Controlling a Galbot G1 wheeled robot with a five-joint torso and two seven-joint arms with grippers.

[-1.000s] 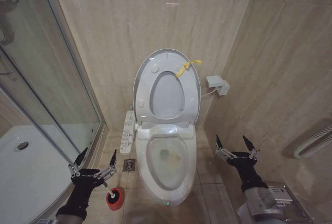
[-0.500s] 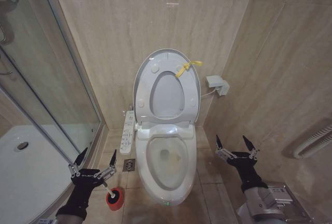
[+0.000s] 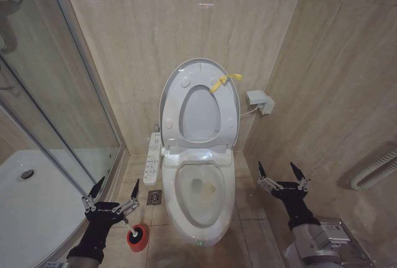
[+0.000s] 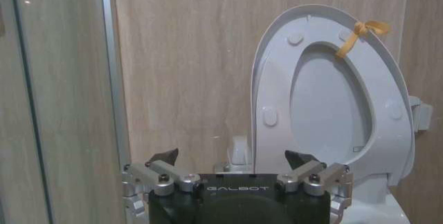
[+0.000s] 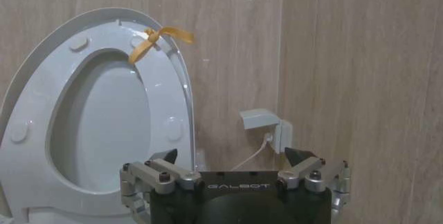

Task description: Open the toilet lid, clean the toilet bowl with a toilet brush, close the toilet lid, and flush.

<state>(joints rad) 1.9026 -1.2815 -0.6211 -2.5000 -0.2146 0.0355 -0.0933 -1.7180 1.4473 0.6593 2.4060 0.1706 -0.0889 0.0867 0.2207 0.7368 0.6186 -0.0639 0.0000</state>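
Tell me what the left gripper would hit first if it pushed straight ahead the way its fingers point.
Probably the beige wall beside the raised toilet lid. The open left gripper aims between the shower glass and the lid's edge, though depth is unclear.

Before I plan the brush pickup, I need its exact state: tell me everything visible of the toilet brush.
The toilet brush stands on the tiled floor to the left of the toilet bowl, apart from it. Its round red cup-like holder sits low, dark inside where the head rests. A thin white stick handle rises from it, tilted toward the left gripper, which hangs open just above. Whether the handle touches the gripper cannot be told.
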